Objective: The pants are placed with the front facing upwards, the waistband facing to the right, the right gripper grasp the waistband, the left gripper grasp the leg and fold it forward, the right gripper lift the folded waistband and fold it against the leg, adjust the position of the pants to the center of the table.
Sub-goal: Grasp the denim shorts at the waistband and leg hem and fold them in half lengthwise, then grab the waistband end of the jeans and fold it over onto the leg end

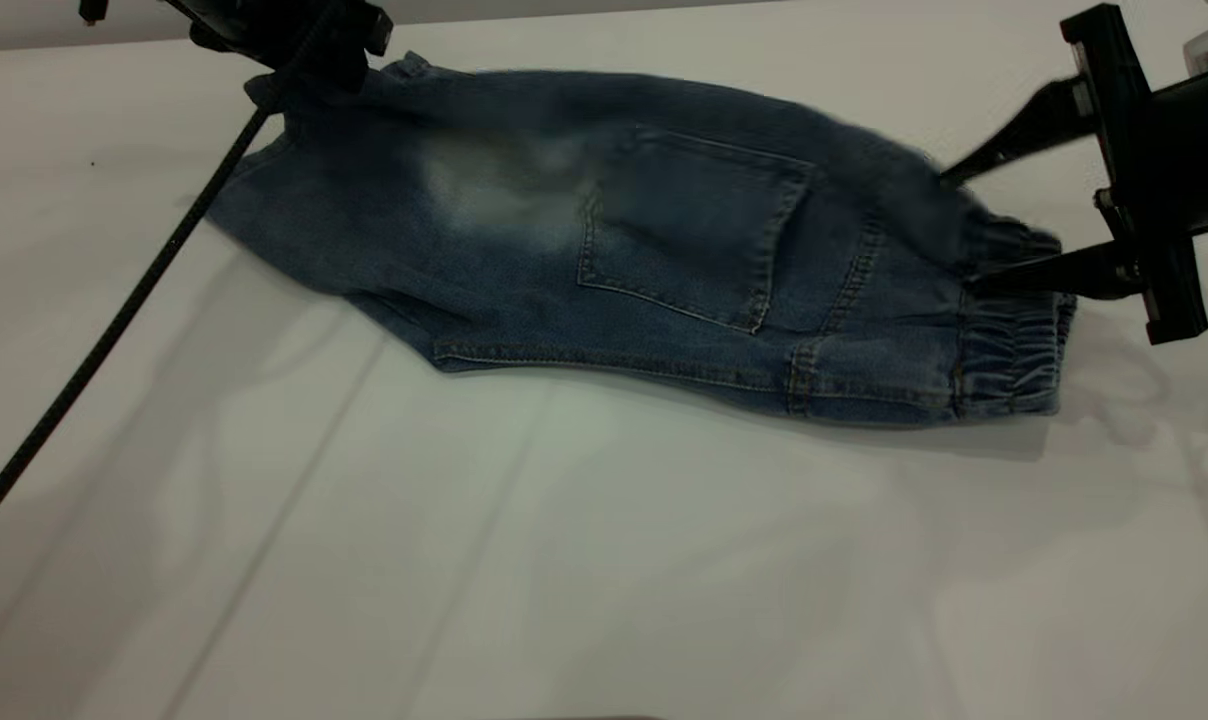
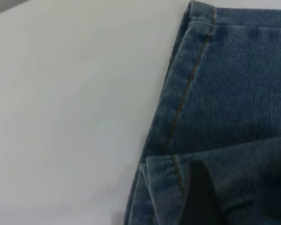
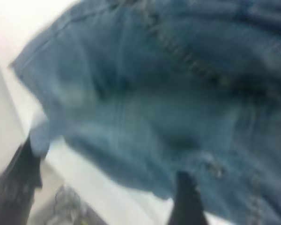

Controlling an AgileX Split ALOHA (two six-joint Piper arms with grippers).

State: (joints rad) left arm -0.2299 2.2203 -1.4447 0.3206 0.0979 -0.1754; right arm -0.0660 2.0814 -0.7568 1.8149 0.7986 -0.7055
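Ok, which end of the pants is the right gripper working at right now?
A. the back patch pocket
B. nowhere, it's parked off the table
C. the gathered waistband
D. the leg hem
C: in the exterior view the right gripper has its fingers spread at the ruched waistband at the right end of the pants, while the left gripper is over the leg end.

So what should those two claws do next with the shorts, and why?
Probably shut the right gripper on the waistband: its fingers straddle the gathered edge, open. The pants already lie folded lengthwise, back pocket up, and the left gripper sits at the leg end.
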